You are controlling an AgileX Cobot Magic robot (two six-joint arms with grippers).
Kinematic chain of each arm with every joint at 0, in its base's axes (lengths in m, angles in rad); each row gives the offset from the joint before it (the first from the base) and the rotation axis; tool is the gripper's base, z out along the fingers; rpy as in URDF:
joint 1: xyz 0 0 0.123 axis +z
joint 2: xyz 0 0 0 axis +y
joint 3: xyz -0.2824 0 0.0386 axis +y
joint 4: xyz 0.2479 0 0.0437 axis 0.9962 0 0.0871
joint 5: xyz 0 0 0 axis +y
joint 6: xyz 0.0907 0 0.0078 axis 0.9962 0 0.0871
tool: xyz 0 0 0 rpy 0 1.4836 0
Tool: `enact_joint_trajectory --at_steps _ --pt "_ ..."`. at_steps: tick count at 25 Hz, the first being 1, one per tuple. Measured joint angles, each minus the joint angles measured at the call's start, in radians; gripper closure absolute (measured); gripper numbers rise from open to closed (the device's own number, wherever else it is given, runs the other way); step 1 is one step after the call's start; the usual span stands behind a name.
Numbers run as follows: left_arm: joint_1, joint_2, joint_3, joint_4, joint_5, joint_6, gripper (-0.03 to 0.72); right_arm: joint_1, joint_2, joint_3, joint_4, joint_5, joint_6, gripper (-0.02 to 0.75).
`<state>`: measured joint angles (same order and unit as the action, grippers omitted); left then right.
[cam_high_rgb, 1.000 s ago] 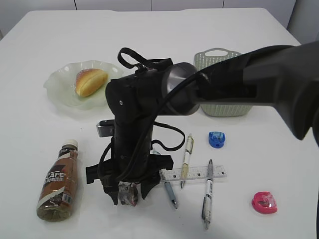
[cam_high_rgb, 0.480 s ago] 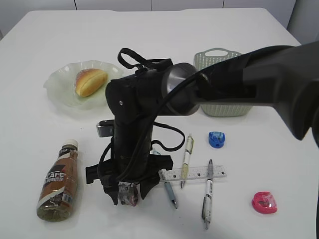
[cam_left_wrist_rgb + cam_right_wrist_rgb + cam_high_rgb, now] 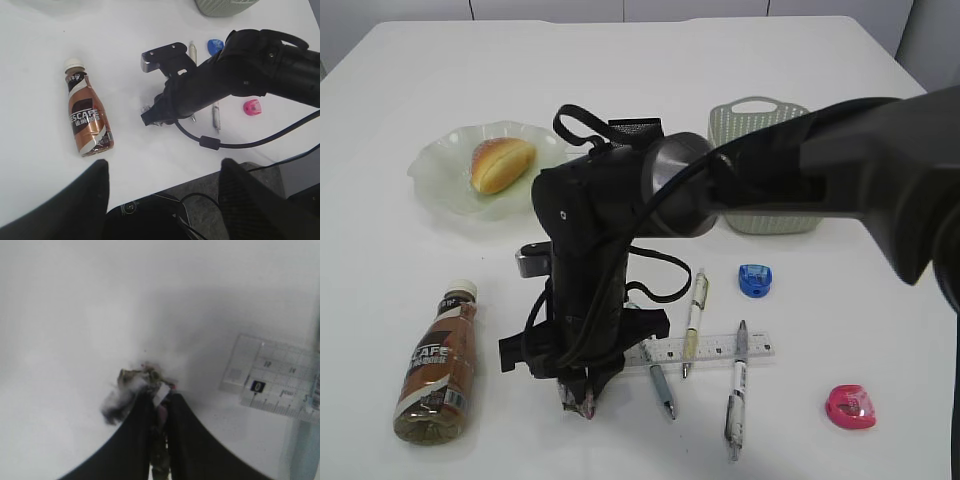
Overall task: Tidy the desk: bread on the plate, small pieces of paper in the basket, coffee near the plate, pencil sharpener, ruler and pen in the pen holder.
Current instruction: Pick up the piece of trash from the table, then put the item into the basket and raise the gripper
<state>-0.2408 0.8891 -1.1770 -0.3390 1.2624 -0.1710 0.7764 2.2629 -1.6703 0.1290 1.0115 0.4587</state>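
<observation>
The right gripper (image 3: 582, 396) points straight down at the desk (image 3: 400, 270), its jaws pinched almost together on a small piece of paper (image 3: 142, 382), a crumpled wad that bulges out past the fingertips (image 3: 145, 402) in the right wrist view. The wad sits at about seven o'clock from the ruler (image 3: 715, 348), just off its left end. The left gripper (image 3: 162, 172) hangs well above the near edge of the desk with its two fingers spread wide and nothing between them. The coffee (image 3: 438, 365) lies on its side at nine o'clock from the right gripper, well apart from the plate (image 3: 440, 175), which holds the bread (image 3: 500, 163) at eleven o'clock. The basket (image 3: 760, 125) stands at one o'clock. Three pens (image 3: 736, 388) lie over and beside the ruler, with a blue pencil sharpener (image 3: 755, 280) and a pink one (image 3: 850, 406) farther right.
</observation>
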Motion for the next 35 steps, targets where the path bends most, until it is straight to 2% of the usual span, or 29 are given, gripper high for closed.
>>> enact_joint_trajectory --at_steps 5,13,19,29,35 --pt "0.0 0.0 0.0 0.0 0.0 0.0 0.19 0.0 0.013 -0.004 -0.008 0.024 -0.028 0.725" --pt "0.0 0.0 0.0 0.0 0.0 0.0 0.19 0.0 0.023 -0.081 -0.01 0.08 -0.042 0.725" --pt "0.0 0.0 0.0 0.0 0.0 0.0 0.19 0.0 0.023 -0.168 -0.013 0.187 -0.042 0.725" --pt "0.0 0.0 0.0 -0.002 0.0 0.002 0.19 0.0 0.015 -0.362 -0.005 0.209 -0.102 0.725" --pt "0.0 0.0 0.0 -0.002 0.0 0.002 0.19 -0.002 -0.023 -0.424 -0.141 0.215 -0.108 0.725"
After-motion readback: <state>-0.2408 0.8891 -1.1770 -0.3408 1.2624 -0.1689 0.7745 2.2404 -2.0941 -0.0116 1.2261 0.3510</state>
